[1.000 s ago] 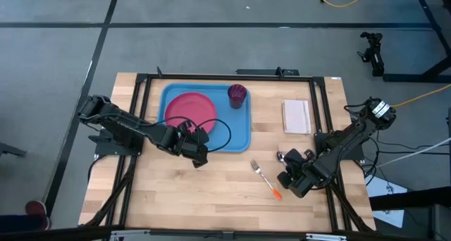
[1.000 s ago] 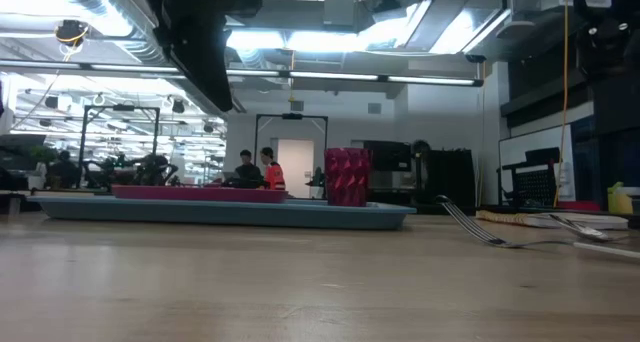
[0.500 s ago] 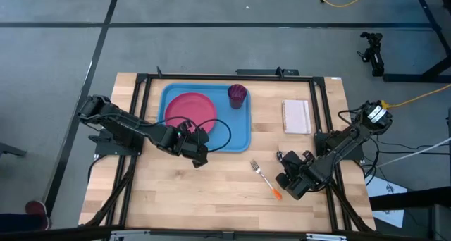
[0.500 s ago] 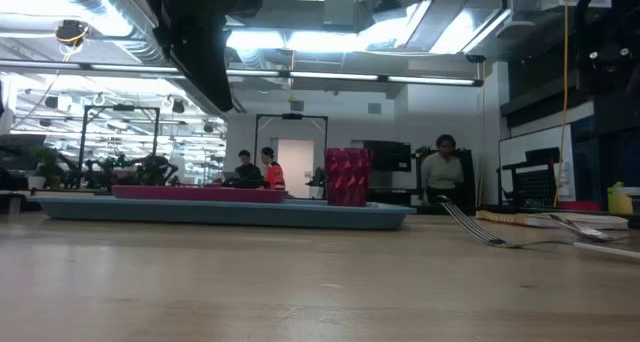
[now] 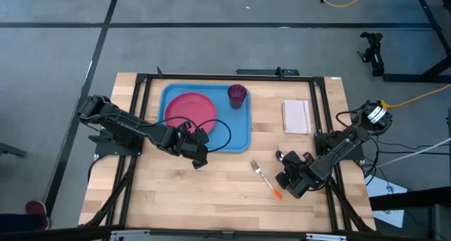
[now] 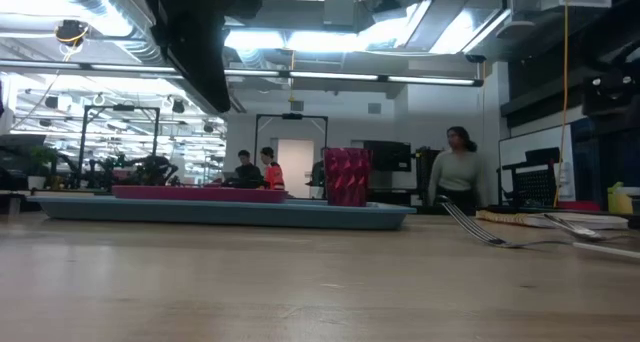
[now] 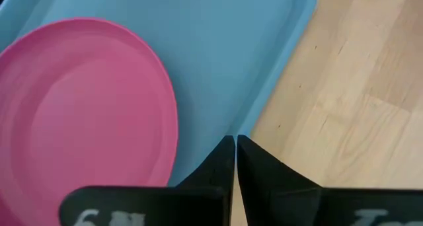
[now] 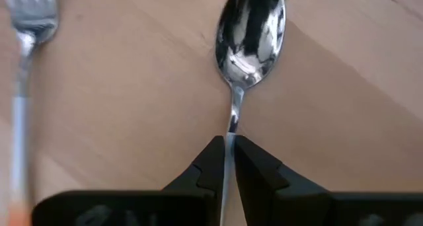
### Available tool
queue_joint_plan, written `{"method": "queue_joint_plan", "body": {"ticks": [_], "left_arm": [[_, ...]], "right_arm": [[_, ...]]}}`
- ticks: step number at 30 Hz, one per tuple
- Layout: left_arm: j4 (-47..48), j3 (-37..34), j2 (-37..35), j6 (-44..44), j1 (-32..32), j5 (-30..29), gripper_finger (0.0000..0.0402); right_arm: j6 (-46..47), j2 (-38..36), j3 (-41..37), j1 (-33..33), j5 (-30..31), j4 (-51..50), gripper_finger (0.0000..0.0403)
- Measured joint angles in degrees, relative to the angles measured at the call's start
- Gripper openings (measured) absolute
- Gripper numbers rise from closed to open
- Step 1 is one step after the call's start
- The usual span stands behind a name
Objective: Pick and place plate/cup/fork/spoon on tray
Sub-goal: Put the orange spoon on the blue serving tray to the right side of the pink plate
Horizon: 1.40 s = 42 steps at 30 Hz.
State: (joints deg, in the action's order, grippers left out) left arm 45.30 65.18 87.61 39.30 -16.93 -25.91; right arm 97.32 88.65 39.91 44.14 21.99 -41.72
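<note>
The right gripper (image 8: 229,147) sits low over the wooden surface (image 5: 211,192) near its right edge, its 2 fingers (image 8: 208,161) slightly apart around the thin stem of the spoon (image 8: 250,34), whose oval bowl lies just ahead of them. In the high view the spoon is mostly hidden under that gripper (image 5: 287,167). The fork (image 5: 265,177) lies just beside it on the bare wood, tines toward the tray (image 5: 239,132) and orange handle end toward the near edge. The plate (image 5: 190,110) rests in the tray's left part and the cup (image 5: 237,95) stands upright in its far right corner. The left gripper (image 7: 234,145) hovers at the tray's near rim, fingers pressed together and apparently gripping nothing. A white pad (image 5: 297,116) lies right of the tray.
</note>
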Motion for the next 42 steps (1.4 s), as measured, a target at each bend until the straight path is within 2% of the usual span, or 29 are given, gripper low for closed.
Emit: {"method": "queue_joint_plan", "body": {"ticks": [7, 16, 23, 29, 34, 42], "left_arm": [[0.00, -0.01, 0.01, 0.14, 0.04, 0.02, 0.0012], [0.00, -0.02, 0.00, 0.17, 0.04, 0.07, 0.0012], [0.02, -0.02, 0.00, 0.16, -0.11, 0.07, 0.0012], [0.02, -0.02, 0.00, -0.66, -0.13, 0.07, 0.0012], [1.15, -0.02, 0.00, -0.88, -0.18, 0.83, 0.0012], [6.35, -0.04, 0.00, -0.93, -2.44, -0.82, 0.0011]], "right_arm": [[0.04, 0.19, -0.23, -0.10, -3.10, -0.83, 0.0042], [-0.01, 0.18, -0.25, -0.07, -2.40, -0.25, 0.0040], [0.02, 0.16, -0.23, -0.09, -2.12, -0.02, 0.0009], [0.11, 0.12, -0.10, -0.50, -2.16, 0.52, 0.0011], [-0.08, 0.18, 2.14, -2.45, -1.92, 0.60, 0.0004], [-6.23, -1.23, 10.88, -7.17, 0.67, -8.71, 0.0004]]}}
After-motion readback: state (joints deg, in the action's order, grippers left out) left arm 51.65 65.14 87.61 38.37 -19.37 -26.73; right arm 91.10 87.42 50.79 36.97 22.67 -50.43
